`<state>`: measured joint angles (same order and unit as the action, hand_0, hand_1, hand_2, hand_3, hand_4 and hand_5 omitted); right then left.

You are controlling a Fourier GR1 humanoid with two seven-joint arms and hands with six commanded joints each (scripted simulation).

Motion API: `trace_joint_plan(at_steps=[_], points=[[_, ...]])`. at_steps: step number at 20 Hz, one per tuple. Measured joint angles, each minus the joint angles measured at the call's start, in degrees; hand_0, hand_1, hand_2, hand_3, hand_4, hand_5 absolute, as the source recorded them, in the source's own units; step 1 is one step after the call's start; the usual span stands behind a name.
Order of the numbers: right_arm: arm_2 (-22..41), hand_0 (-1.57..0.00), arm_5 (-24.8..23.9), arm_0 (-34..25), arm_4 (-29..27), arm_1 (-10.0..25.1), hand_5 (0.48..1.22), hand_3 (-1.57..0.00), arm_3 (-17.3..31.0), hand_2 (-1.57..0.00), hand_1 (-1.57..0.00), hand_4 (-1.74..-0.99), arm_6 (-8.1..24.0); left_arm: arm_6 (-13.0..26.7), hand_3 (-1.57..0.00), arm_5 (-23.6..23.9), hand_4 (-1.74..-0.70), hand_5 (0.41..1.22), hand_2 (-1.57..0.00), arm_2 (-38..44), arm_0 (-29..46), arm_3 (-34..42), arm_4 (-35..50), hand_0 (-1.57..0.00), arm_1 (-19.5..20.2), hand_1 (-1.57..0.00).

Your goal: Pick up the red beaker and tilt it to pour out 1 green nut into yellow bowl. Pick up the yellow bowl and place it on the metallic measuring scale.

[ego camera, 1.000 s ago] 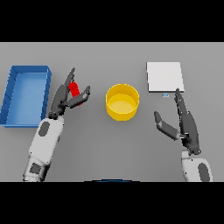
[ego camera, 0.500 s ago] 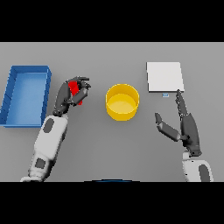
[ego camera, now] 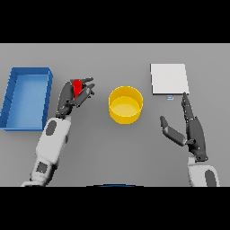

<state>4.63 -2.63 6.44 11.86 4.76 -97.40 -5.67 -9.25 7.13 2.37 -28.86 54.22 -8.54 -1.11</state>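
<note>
The red beaker sits in my left hand, whose fingers curl round it, left of the yellow bowl. Most of the beaker is hidden by the fingers, and no green nut shows. The bowl stands upright at the table's middle, apart from both hands. The metallic measuring scale, a pale square plate, lies at the back right. My right hand is below the scale, to the right of the bowl, fingers straight and holding nothing.
A blue tray lies at the far left, just beside my left arm. Grey table runs between the bowl and the scale.
My left hand closed round the red beaker and lifted it slightly, turning toward the bowl. The right hand drifted a little lower and stayed open.
</note>
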Motion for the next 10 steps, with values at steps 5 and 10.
trace_joint_plan(at_steps=[5, 10], points=[[0.4, 0.0, -0.4, 0.4, 1.1, 0.2, 0.654, 0.0, 0.2, 0.0, 0.0, -1.263, -1.2, 1.9, -1.54, 1.2, -1.72, 1.114, -1.55, -1.8, 0.1, 6.4, 0.7, -1.55, 1.1, -1.55], [0.6, 0.0, -0.5, -0.1, 1.9, 0.5, 0.671, 0.0, 0.0, 0.0, 0.0, -1.256, -0.6, 10.7, -1.56, -1.2, -1.73, 1.125, -1.56, -10.5, -1.9, 11.7, -7.2, -1.56, 6.0, -1.56]])
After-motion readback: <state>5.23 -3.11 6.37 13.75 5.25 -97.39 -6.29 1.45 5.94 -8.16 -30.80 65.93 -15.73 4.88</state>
